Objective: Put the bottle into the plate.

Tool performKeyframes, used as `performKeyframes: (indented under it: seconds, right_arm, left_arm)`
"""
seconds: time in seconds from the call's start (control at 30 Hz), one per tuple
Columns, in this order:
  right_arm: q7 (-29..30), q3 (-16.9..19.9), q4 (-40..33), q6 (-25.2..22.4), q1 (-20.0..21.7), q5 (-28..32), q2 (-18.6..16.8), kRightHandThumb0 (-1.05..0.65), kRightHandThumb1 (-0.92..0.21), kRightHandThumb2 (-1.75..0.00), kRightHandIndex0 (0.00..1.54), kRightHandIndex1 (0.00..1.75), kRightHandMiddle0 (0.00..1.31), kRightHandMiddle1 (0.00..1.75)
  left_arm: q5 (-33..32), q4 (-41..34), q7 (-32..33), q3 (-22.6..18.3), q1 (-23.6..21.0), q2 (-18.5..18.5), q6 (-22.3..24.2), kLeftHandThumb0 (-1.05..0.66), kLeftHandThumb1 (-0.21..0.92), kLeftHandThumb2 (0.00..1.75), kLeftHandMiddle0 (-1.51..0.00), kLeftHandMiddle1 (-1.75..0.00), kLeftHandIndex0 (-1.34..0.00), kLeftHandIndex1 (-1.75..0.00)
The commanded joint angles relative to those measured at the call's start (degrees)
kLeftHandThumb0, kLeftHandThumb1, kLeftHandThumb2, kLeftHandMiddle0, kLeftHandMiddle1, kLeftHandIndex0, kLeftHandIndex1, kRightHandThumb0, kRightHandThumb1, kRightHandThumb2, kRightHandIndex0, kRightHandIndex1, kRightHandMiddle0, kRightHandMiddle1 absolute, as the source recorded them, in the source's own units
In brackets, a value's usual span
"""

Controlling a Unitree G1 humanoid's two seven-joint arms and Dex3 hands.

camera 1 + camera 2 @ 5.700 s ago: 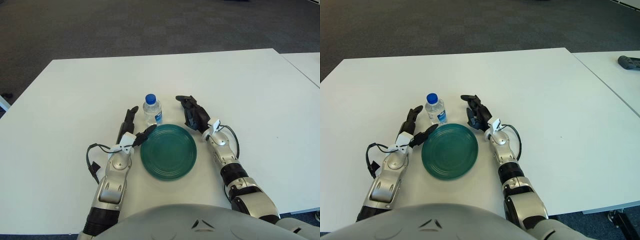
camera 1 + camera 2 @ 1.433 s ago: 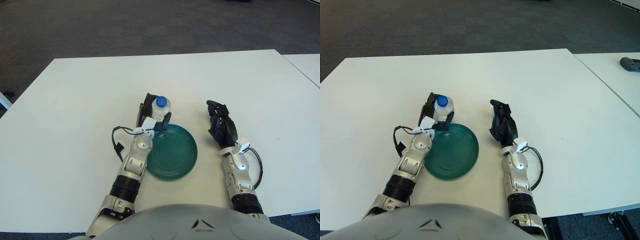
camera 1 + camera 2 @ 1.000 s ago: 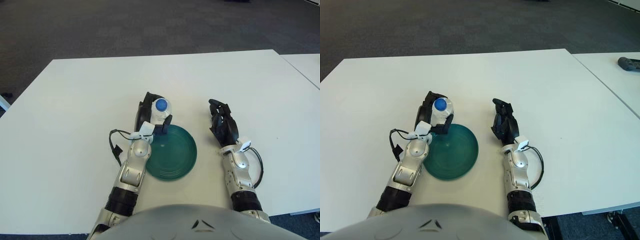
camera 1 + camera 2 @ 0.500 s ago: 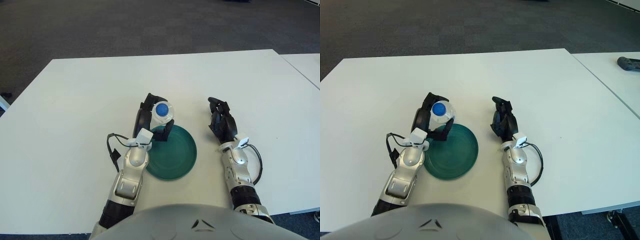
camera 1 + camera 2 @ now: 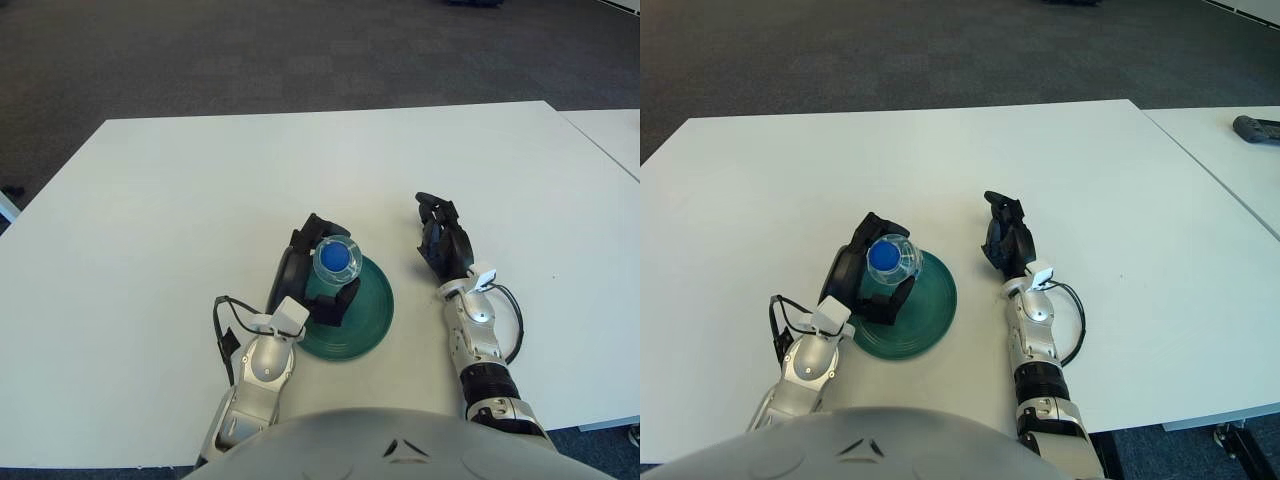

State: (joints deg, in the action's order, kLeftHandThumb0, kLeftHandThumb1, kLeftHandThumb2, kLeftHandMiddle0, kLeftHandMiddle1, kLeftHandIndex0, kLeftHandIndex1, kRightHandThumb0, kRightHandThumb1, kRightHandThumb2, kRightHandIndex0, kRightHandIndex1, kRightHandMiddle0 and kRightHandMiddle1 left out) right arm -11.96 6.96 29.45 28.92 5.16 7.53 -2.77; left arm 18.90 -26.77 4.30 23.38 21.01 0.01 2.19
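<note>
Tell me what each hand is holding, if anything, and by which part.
The left hand grips the bottle around its body, below the blue cap, over the plate. The right hand, right of the plate, holds nothing.

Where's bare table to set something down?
Bare: the white table left of the left hand, and its far half. Crowded: near centre, where that hand holds the blue-capped clear bottle over the green plate, right hand alongside.

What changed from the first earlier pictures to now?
The left hand closed on the bottle, which earlier stood on the table behind the plate, and carried it toward the robot, over the plate. The right hand drew back rightward from the plate. The plate stayed put.
</note>
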Motion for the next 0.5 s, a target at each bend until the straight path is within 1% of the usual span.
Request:
performKeyframes:
  seconds: [0.0,0.2,0.4,0.47]
  right_arm:
    - [0.35,0.54,6.61,0.05,-4.38,0.06,0.07,-0.72,-0.92,-0.80,0.49,0.09,0.08,0.94]
    - [0.60,0.58,7.33,0.68,-4.00,-0.24,0.38,-0.73,-0.92,-0.82,0.48,0.08,0.08,0.93]
    - [0.95,0.51,7.52,1.37,-3.99,-0.45,0.44,-0.73,-0.92,-0.83,0.49,0.08,0.08,0.93]
    - [0.99,0.44,7.25,1.31,-4.13,-0.50,0.50,-0.73,-0.92,-0.83,0.49,0.08,0.08,0.94]
  left_arm:
    - [-2.77,-2.04,-1.83,2.11,3.48,-0.30,2.07,-0.48,0.27,1.37,-1.18,-1.75,-0.64,-1.75]
    - [-4.47,0.01,-1.34,2.53,4.81,-1.20,2.84,-0.47,0.30,1.33,-1.16,-1.75,-0.62,-1.75]
    - [-6.31,0.79,-1.44,3.06,5.72,-1.95,5.73,-0.47,0.32,1.31,-1.15,-1.75,-0.60,-1.75]
    - [-7.14,0.51,-1.68,3.15,5.97,-2.31,8.15,-0.47,0.31,1.31,-1.15,-1.75,-0.61,-1.75]
